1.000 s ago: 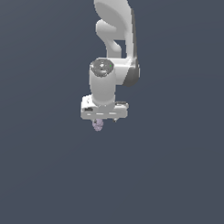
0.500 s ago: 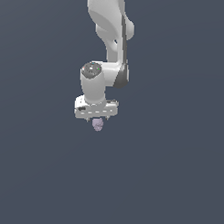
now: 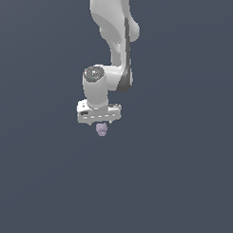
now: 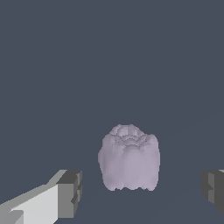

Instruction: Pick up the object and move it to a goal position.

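Observation:
The object, a tiny pale lilac lumpy blob, sits just under the white hand of my gripper in the exterior view. In the wrist view the object stands between the two grey finger pads, one pad on one side and the other pad on the far side. A clear gap shows on each side of the blob, so neither pad touches it. My gripper is open around it.
Only a plain dark blue-grey ground surrounds the arm in both views. No other objects, containers or edges show.
The hand has shifted toward the exterior view's left and the arm has changed posture. The object has stayed at nearly the same spot in the picture.

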Available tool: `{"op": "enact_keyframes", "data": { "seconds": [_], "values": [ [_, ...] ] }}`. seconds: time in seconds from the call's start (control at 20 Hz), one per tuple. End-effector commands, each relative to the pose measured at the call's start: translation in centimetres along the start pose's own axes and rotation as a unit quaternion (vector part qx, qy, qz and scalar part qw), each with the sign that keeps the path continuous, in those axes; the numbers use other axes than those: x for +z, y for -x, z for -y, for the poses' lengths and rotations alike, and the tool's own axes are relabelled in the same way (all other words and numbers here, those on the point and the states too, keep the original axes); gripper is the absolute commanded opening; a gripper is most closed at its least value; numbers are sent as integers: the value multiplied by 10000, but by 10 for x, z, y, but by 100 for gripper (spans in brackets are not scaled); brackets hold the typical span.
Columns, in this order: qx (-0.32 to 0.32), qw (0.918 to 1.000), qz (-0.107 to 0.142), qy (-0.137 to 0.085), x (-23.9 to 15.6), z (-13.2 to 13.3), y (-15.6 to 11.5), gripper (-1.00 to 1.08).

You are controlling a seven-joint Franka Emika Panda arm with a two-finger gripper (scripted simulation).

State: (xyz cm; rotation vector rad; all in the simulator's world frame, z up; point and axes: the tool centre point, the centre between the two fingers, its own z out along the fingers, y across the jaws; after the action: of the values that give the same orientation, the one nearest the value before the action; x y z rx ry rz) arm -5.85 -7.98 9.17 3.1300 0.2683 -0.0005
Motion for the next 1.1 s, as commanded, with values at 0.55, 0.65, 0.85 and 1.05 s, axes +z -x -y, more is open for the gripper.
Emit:
{"op": "enact_keyframes", "data": {
  "seconds": [0.55,0.65,0.85,1.05],
  "values": [
    [-16,10000,-2,0,47,0,1,100],
    [-16,10000,-2,0,48,0,1,100],
    [-16,10000,-2,0,48,0,1,-100],
    [-16,10000,-2,0,48,0,1,-100]
  ]
}}
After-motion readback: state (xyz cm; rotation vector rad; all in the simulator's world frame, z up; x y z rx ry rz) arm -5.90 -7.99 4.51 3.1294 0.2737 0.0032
